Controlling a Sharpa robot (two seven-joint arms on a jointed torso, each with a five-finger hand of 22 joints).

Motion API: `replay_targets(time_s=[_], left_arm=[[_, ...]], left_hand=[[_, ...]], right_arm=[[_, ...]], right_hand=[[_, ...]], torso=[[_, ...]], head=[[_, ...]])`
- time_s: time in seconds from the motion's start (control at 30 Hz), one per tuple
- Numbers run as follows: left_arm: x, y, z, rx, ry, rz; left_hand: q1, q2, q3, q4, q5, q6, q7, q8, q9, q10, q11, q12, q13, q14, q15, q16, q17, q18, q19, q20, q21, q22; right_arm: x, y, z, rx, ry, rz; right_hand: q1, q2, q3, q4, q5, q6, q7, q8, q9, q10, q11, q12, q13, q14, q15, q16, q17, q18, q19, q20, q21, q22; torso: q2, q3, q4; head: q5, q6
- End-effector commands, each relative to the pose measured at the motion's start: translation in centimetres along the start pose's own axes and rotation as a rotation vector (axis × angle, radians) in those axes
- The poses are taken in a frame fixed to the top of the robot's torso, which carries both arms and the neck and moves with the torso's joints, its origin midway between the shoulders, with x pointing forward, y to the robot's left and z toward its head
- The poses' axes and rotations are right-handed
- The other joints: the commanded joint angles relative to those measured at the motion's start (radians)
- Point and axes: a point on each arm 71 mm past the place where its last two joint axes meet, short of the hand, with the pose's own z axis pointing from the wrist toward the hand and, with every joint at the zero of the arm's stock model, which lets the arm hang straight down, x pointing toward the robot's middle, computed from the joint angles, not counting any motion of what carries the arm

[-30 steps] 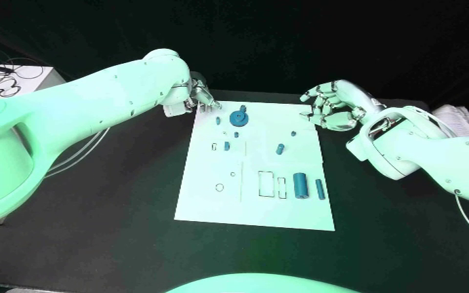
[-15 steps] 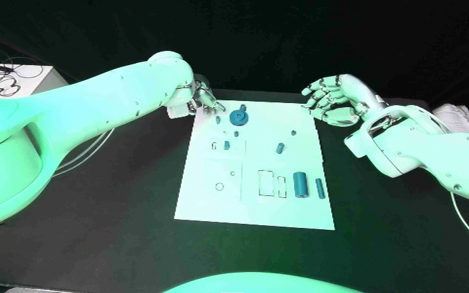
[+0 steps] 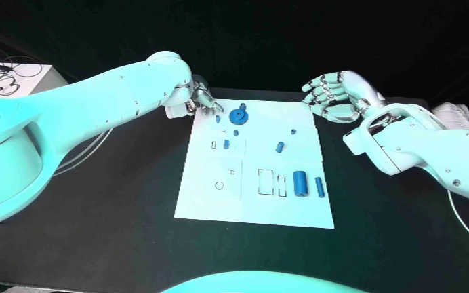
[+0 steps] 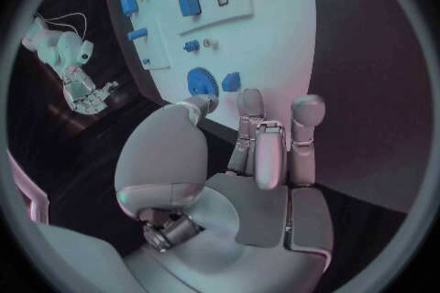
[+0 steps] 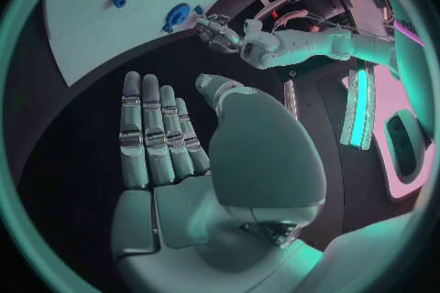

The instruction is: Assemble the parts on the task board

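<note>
I see the right hand (image 3: 334, 95) has drifted a little further back from the task board (image 3: 256, 201) than a second ago, fingers spread with nothing in them. My left hand (image 3: 199, 98) has barely moved, hovering at the board's far left corner, fingers loosely apart and empty. The blue parts (image 3: 301, 184) lie on the board, unmoved

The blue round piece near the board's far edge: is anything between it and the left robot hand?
Nothing visible. The left robot hand hovers at the board's far left corner, and only bare white board lies between it and the round piece.
</note>
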Motion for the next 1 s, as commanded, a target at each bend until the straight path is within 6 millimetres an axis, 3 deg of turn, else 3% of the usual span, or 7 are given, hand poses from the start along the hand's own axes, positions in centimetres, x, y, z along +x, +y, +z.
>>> replay_targets(time_s=[0.03,1.0], left_arm=[[0.41,-0.24,0.10,0.013,0.037,0.010],[0.94,-0.07,0.31,0.014,0.075,0.005]], left_hand=[[0.001,0.009,-0.004,-0.004,-0.002,0.003,0.003,-0.006,-0.001,-0.006,0.000,0.003,-0.001,0.037,0.007,-0.001,0.092,0.013,0.001,0.007,-0.003,0.001],[0.035,0.019,0.002,-0.008,0.000,0.010,0.001,-0.006,-0.008,-0.009,-0.002,0.006,-0.001,0.037,0.006,0.001,0.094,0.013,0.001,0.008,-0.002,0.004]], right_arm=[[-0.04,0.08,0.04,-0.010,-0.007,0.015],[0.15,0.03,0.23,0.001,0.001,0.017]], right_hand=[[-0.012,-0.002,-0.002,-0.008,0.007,-0.003,0.015,-0.007,-0.002,0.005,0.001,-0.008,-0.005,-0.005,0.004,-0.007,-0.003,0.011,-0.006,0.001,-0.004,-0.005],[-0.016,-0.001,-0.004,-0.013,0.009,-0.007,0.020,-0.011,-0.006,0.002,0.006,-0.014,-0.023,-0.007,0.008,-0.019,-0.014,0.011,-0.013,0.005,-0.004,-0.024]], torso=[[0.000,0.0001,0.0006],[0.001,0.0004,-0.0004]], head=[[0.000,-0.001],[0.001,-0.006]])
